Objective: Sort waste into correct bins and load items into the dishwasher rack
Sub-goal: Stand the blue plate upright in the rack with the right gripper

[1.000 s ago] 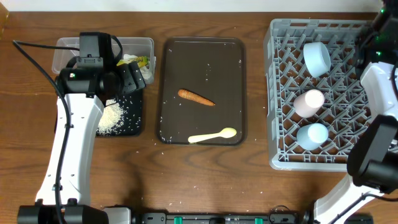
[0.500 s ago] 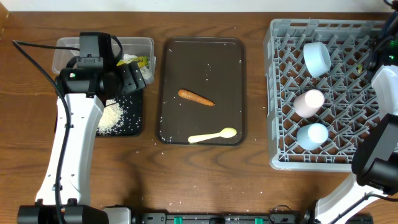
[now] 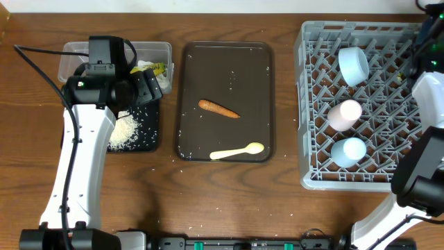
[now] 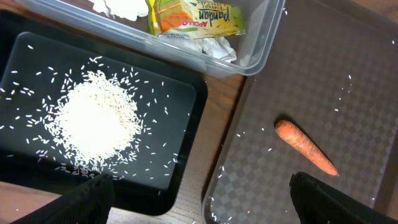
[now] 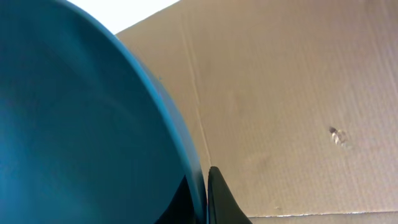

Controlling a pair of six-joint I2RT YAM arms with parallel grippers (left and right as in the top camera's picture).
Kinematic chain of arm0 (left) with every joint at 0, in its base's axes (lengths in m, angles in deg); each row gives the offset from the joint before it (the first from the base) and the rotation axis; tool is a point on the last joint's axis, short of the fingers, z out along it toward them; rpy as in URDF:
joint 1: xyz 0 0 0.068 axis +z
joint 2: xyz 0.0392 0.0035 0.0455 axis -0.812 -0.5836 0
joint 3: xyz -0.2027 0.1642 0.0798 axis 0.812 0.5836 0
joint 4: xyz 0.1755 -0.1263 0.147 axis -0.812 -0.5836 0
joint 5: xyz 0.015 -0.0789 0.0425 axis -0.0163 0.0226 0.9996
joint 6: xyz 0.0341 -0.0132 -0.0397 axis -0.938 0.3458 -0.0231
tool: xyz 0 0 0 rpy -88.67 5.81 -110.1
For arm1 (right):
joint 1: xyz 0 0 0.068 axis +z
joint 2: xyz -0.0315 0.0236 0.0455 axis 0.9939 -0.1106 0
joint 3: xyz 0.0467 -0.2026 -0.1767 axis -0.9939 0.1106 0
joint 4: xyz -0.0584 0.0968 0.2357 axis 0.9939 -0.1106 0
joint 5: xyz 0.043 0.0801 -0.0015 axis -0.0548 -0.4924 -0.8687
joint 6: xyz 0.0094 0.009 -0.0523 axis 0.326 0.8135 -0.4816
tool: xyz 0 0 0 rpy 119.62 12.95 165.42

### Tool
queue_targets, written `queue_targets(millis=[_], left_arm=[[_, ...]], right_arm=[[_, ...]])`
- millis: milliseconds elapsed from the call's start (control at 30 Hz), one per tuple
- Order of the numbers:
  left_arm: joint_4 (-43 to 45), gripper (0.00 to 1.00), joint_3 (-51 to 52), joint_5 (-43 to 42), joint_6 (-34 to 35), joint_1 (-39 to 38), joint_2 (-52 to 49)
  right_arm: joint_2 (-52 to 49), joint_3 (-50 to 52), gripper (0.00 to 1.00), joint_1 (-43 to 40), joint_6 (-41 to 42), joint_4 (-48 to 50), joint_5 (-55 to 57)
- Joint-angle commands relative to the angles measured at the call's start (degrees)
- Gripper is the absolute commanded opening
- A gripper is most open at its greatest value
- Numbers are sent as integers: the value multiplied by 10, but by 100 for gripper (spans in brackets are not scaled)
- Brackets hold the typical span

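Dark blue plate [image 5: 81, 124] is held by its rim in the right pincer [image 5: 203, 196], which is clamped shut on it, out by the far right corner of the dishwasher rack [image 3: 309, 104]. The rack holds the bowl [image 3: 353, 64] and two cups. Carrot [image 3: 218, 109] and spoon [image 3: 237, 151] lie on the brown tray [image 3: 257, 69]. Left pincer [image 4: 200, 186] gapes wide, empty, above the black tray [image 4: 18, 56] with its rice [image 4: 96, 121].

Blue plate [image 5: 81, 124] overruns the picture's edges — right fingers [image 5: 221, 205] mostly hidden.
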Motion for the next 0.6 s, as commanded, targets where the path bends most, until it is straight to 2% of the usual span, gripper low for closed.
queue_targets(millis=[0,67,133,167,233,267,333,500,567], left_arm=[[-2,93,-10,7,-1,2,2],[-2,93,-10,7,-1,2,2],[-2,93,-10,7,-1,2,2],[-2,93,-10,7,-1,2,2],[-2,93,-10,7,-1,2,2],[-2,93,-10,7,-1,2,2],[-2,93,-10,7,-1,2,2],[-2,93,-10,7,-1,2,2],[-2,93,-10,7,-1,2,2]], right_arm=[[-13,0,2,52,-3,-43,-21],[-13,0,17,75,-3,-78,-21],[-13,0,23,92,-3,-102,-21],[-13,0,31,97,2,-110,-21],[-13,0,55,103,38,-115,-18],[-13,0,60,103,53,-115,-16],[-13,0,68,100,88,-115,-16],[-13,0,73,89,160,-130,-12],[-13,0,78,86,174,-137,-12]])
